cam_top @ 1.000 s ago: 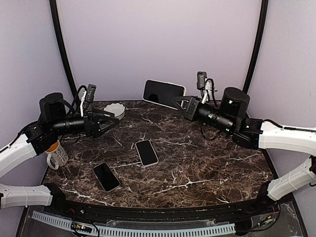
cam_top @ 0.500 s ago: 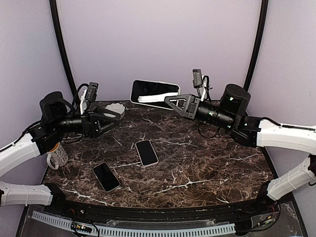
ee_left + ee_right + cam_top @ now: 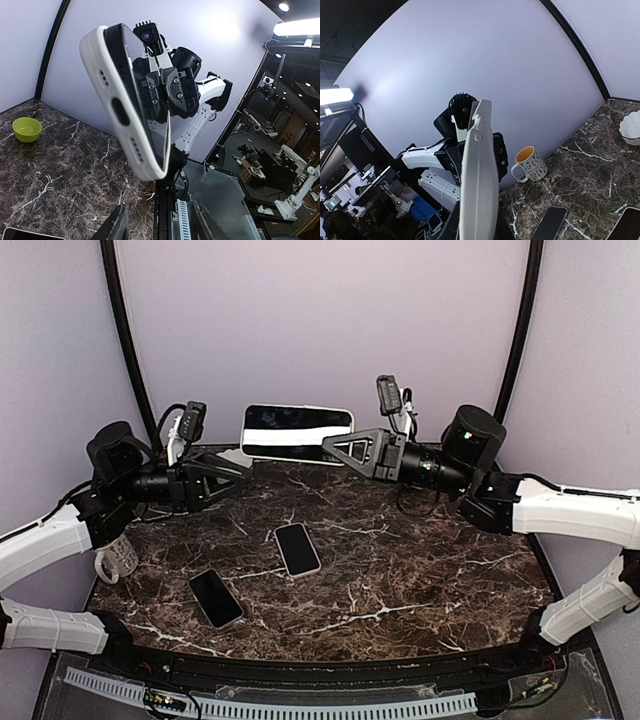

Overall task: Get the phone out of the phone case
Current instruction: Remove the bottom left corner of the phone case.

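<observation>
Top external shows the phone [image 3: 297,420], screen toward the camera and long side level, hanging in its white phone case [image 3: 285,450] high above the middle of the marble table [image 3: 430,570], well in front of the back wall. The right gripper [image 3: 328,448] pinches the case at its right end, jaws clamped on it; the right wrist view has the case edge-on between its fingers. The left gripper [image 3: 243,472] sits just below the case's left end, its jaws partly apart with nothing between them (the left wrist view shows both fingers [image 3: 117,227] low in frame, with the case ahead of them). Under the case there is open air down to the marble. One loose phone [image 3: 297,548] lies mid-table, a second loose phone [image 3: 215,598] lies nearer the front, and a mug [image 3: 117,558] stands at the left edge. Since a second ago the right arm has carried the case leftward and levelled it. The left gripper has lifted toward it and its jaws have narrowed.
</observation>
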Controlling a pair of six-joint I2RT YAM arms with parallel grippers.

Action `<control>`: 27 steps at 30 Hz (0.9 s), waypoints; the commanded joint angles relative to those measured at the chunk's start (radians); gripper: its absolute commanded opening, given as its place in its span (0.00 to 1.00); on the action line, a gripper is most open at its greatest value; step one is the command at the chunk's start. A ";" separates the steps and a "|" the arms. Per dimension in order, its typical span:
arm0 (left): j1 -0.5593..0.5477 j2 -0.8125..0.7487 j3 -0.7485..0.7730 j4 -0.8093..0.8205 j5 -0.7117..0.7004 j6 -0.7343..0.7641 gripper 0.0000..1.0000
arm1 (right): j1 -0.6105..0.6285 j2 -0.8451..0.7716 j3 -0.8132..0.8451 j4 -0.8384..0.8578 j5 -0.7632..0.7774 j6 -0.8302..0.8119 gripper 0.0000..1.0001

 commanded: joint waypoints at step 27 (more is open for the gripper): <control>0.006 -0.021 0.018 0.133 0.096 -0.046 0.34 | 0.008 0.087 0.116 0.145 -0.185 0.086 0.00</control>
